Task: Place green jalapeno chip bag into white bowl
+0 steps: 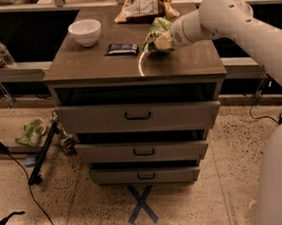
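We've got the gripper [162, 41] clamped on the green jalapeno chip bag [156, 29], well right of the white bowl [85, 32].

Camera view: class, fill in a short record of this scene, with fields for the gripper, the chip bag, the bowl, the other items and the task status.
gripper: gripper over the right half of the cabinet top, closed on the bag
green jalapeno chip bag: green jalapeno chip bag held in the gripper, right of the snack bar
white bowl: white bowl at the back left, apart from the bag
dark blue snack bar: dark blue snack bar lying flat between bowl and bag
brown-and-yellow bag: brown-and-yellow bag at the back edge
task status: bag not yet in the bowl
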`<control>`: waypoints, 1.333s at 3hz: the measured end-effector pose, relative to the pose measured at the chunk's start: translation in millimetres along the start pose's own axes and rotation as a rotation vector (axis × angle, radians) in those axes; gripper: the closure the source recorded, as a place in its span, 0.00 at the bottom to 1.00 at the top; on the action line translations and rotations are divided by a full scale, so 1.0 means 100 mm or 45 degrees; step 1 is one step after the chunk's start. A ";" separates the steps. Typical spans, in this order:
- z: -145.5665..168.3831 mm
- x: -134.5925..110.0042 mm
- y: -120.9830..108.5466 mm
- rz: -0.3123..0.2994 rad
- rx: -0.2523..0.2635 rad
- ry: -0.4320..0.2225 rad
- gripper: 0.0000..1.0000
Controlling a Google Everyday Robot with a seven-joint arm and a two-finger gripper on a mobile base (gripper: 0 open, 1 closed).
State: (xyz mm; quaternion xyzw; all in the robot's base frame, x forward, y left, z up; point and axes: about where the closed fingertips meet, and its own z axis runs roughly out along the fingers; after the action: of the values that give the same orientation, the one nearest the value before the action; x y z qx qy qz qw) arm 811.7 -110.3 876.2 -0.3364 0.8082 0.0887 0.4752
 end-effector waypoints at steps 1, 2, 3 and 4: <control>-0.02 -0.40 -0.02 -0.040 0.010 -0.102 1.00; 0.06 -0.91 0.12 -0.003 0.006 -0.243 1.00; 0.23 -1.25 0.27 0.082 -0.038 -0.338 1.00; 0.23 -1.25 0.27 0.082 -0.038 -0.338 1.00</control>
State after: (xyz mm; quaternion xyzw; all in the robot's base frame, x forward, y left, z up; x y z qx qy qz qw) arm 851.0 -21.9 962.4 -0.3028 0.7471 0.1597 0.5698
